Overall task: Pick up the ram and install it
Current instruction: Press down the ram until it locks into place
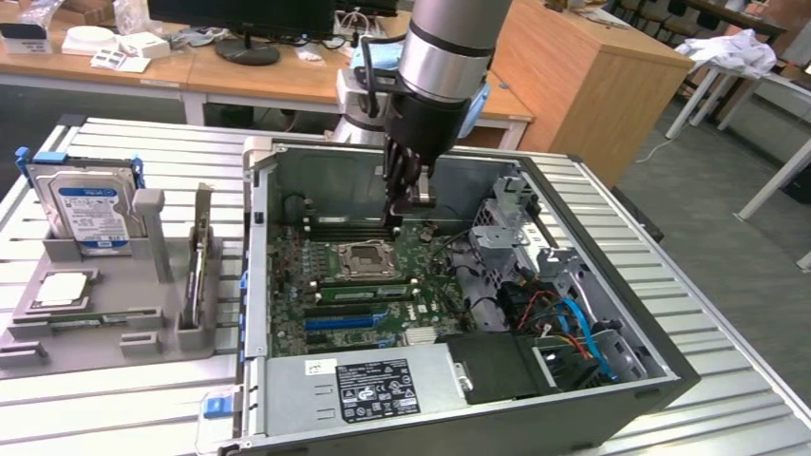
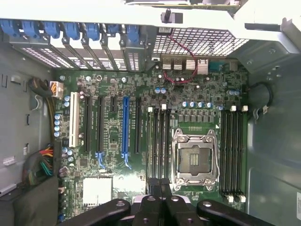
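Since the grey rack (image 1: 140,334) at the exterior view's left stands parts on edge for easy grabbing, the hard drive (image 1: 86,204) sits upright there. Just beside it is a thin stick in its groove, which looks like the ram (image 1: 199,256), though I can't be sure. Further right, the gripper (image 1: 398,220) hangs inside the open computer case (image 1: 260,285) with fingers (image 2: 155,202) pressed together and nothing visible between them, directly over the memory slots (image 2: 160,141) beside the processor socket (image 2: 194,157).

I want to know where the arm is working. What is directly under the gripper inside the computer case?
Under the shut gripper lie the black memory slots beside the empty CPU socket on the motherboard. The slot ends nearest the fingers are covered, so contact cannot be seen.
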`<control>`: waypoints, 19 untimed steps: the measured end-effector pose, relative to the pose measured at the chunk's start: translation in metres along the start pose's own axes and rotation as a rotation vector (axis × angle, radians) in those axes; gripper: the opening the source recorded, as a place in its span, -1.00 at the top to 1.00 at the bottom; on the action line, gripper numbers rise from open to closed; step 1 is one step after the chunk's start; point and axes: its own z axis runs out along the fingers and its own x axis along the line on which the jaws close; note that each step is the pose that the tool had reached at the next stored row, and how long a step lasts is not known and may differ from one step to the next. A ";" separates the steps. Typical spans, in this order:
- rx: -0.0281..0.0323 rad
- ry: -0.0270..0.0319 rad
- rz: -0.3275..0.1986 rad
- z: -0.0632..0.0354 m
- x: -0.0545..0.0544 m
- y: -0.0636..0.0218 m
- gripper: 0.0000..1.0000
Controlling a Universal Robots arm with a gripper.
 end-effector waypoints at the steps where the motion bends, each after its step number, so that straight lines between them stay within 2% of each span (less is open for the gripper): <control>1: 0.0000 0.0000 0.000 0.0000 0.000 0.0000 0.79; 15: 0.0001 0.0000 0.004 -0.0001 0.000 0.0000 0.79; 19: 0.0035 -0.0015 0.058 0.0000 0.000 0.0000 0.79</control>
